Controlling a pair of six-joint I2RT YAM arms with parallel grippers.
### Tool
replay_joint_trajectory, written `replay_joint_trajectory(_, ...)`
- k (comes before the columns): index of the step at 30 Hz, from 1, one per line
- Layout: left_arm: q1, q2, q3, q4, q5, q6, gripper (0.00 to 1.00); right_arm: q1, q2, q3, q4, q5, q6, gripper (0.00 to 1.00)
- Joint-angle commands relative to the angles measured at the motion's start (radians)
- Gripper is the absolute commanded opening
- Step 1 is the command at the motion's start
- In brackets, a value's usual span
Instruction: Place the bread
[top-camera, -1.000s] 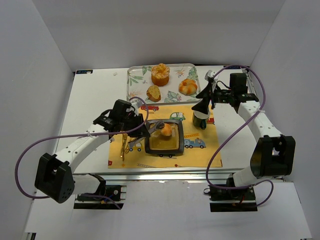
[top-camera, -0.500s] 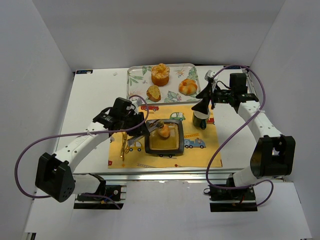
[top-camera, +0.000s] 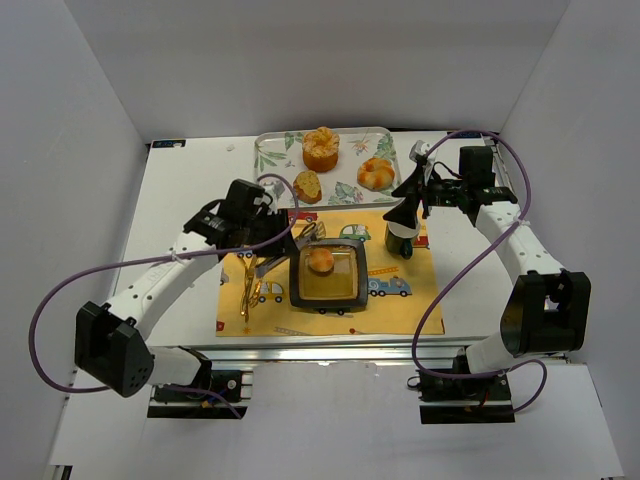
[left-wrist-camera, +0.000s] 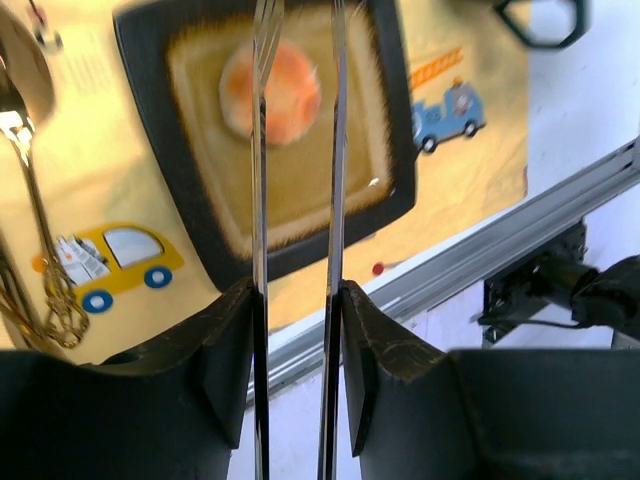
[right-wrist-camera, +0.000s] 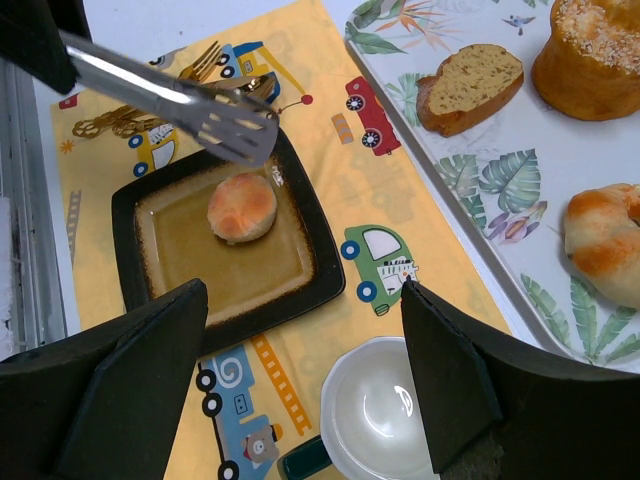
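Note:
A round bread roll (top-camera: 321, 261) lies on the dark square plate (top-camera: 300, 300), toward its far side. My left gripper (top-camera: 262, 232) holds metal tongs (top-camera: 300, 235), whose spread tips hover just above the plate's far-left corner, apart from the roll. The left wrist view looks down the two tong blades (left-wrist-camera: 262, 150), with the roll (left-wrist-camera: 272, 92) beyond their tips. My right gripper (top-camera: 405, 215) hangs open and empty above a dark green mug with a white inside (top-camera: 400, 240). The right wrist view shows the roll (right-wrist-camera: 242, 207), the tong tips (right-wrist-camera: 230, 130) and the mug (right-wrist-camera: 385, 410).
A leaf-patterned tray (top-camera: 265, 160) at the back holds a tall bun (top-camera: 321, 148), a knotted roll (top-camera: 376, 173) and a bread slice (top-camera: 307, 186). Gold cutlery (top-camera: 248, 285) lies left of the plate on the yellow car-print mat (top-camera: 400, 305).
The tongs have spread and let go of the roll, which now rests on the plate. The left arm has drawn back and up to the left. The right arm is still.

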Motion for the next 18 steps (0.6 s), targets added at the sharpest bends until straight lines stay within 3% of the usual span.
replay_joint_trajectory(1,0.014,0.017,0.14,-0.02,-0.041,0.032,0.47,-0.005,-0.012,0.008,-0.002,-0.025,-0.013,0.83)
replay_joint_trajectory(6,0.084,0.086,0.205,0.051,-0.029,0.002,0.47,-0.005,-0.011,0.005,0.005,-0.03,-0.004,0.83)
replay_joint_trajectory(11,0.216,0.213,0.208,0.255,-0.024,-0.176,0.46,-0.003,-0.014,-0.004,0.022,-0.036,0.008,0.83)
replay_joint_trajectory(18,0.256,0.472,0.431,0.256,-0.033,-0.193,0.48,-0.003,-0.018,-0.015,0.036,-0.039,0.011,0.83)
